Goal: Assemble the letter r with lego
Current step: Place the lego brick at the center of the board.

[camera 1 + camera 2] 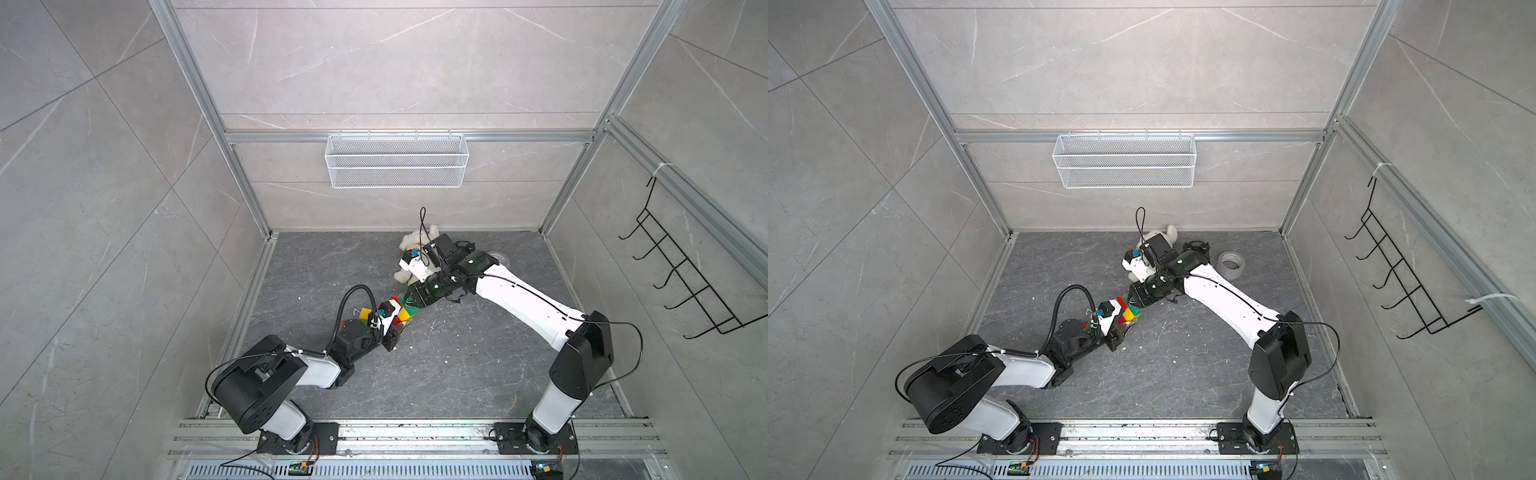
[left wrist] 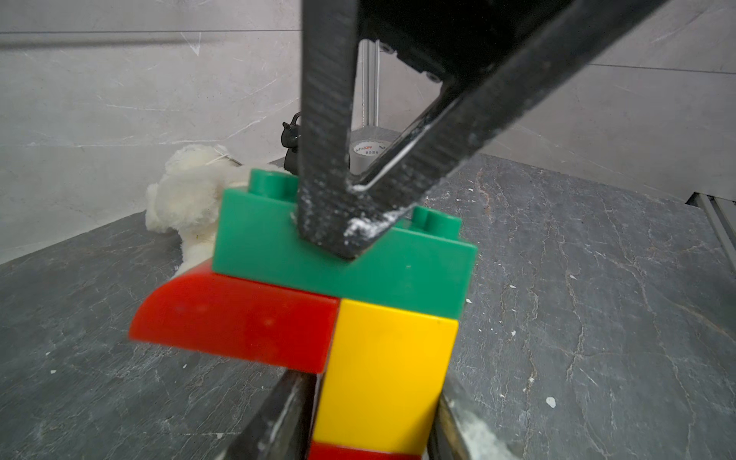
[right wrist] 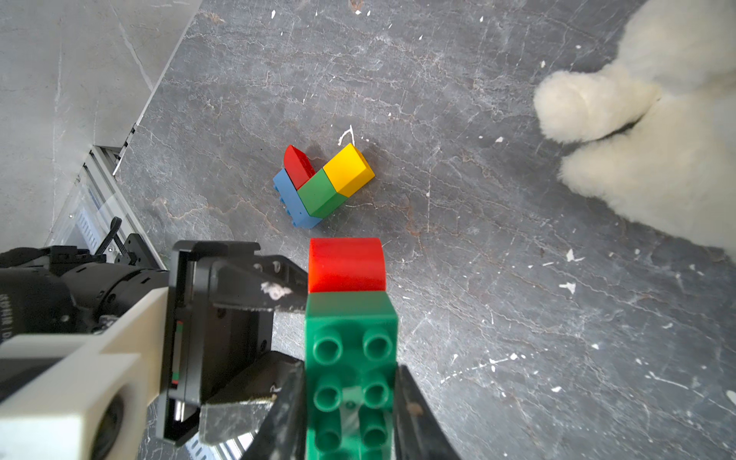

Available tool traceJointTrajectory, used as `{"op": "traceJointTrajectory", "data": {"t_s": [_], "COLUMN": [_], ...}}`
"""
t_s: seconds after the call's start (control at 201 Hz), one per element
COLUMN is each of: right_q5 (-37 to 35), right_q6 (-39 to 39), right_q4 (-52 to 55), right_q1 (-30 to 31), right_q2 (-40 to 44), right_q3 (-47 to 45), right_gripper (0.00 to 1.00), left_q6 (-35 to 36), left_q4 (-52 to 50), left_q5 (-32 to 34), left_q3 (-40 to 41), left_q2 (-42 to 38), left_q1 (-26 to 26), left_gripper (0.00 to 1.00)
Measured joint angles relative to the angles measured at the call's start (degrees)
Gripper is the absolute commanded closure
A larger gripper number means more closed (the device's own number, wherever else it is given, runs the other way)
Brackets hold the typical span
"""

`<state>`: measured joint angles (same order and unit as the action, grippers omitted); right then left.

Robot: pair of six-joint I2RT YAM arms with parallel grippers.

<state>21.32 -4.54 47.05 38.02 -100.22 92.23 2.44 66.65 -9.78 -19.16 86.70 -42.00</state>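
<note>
A lego stack hangs above the floor between both arms: a long green brick (image 2: 342,275) over a curved red brick (image 2: 239,318) and a yellow brick (image 2: 386,374), with red below. My right gripper (image 3: 350,398) is shut on the green brick (image 3: 350,330), also in both top views (image 1: 412,303) (image 1: 1133,302). My left gripper (image 2: 378,418) has a finger along each side of the yellow brick; contact is unclear. A second lego cluster (image 3: 322,187) of blue, red, green and yellow lies on the floor, partly hidden under the left wrist (image 1: 365,313).
A white plush toy (image 1: 415,243) (image 3: 657,139) lies by the back wall behind the right wrist. A tape roll (image 1: 1230,266) and a small black object (image 1: 1196,246) sit at the back right. A wire basket (image 1: 397,160) hangs on the back wall, a hook rack (image 1: 685,282) on the right wall.
</note>
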Motion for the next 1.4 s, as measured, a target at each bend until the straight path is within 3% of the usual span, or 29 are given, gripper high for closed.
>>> {"op": "traceJointTrajectory", "data": {"t_s": [0.075, 0.249, 0.398, 0.702, 0.906, 1.404], "right_q5": [0.20, 0.81, 0.76, -3.74, -6.10, -8.04], "right_q6": [0.31, 0.61, 0.92, 0.68, -0.04, -0.87], "right_q4": [-0.02, -0.61, -1.03, -5.81, -8.35, -10.69], "right_q1": [0.00, 0.07, 0.15, -0.44, -3.15, -3.61], "right_q2": [-0.26, -0.61, -0.57, 8.63, 10.75, 10.75], "right_q3": [0.00, -1.46, -3.74, -8.39, -13.40, -17.05], "right_gripper": [0.67, 0.45, 0.38, 0.36, 0.36, 0.36], "left_q6": [0.00, -0.04, -0.04, -0.31, -2.16, -5.88], "left_q4": [-0.09, -0.37, -2.60, -18.71, -24.02, -26.12], "left_q5": [-0.02, 0.22, 0.24, 0.68, 0.74, 3.89], "left_q3": [0.00, 0.00, -0.13, -3.50, -4.74, -10.73], "left_q2": [0.00, 0.00, -0.33, -5.27, -5.25, 9.51], "left_q1": [-0.11, -0.07, 0.00, 0.00, -0.02, -3.23], "left_gripper": [0.57, 0.57, 0.58, 0.62, 0.64, 0.63]}}
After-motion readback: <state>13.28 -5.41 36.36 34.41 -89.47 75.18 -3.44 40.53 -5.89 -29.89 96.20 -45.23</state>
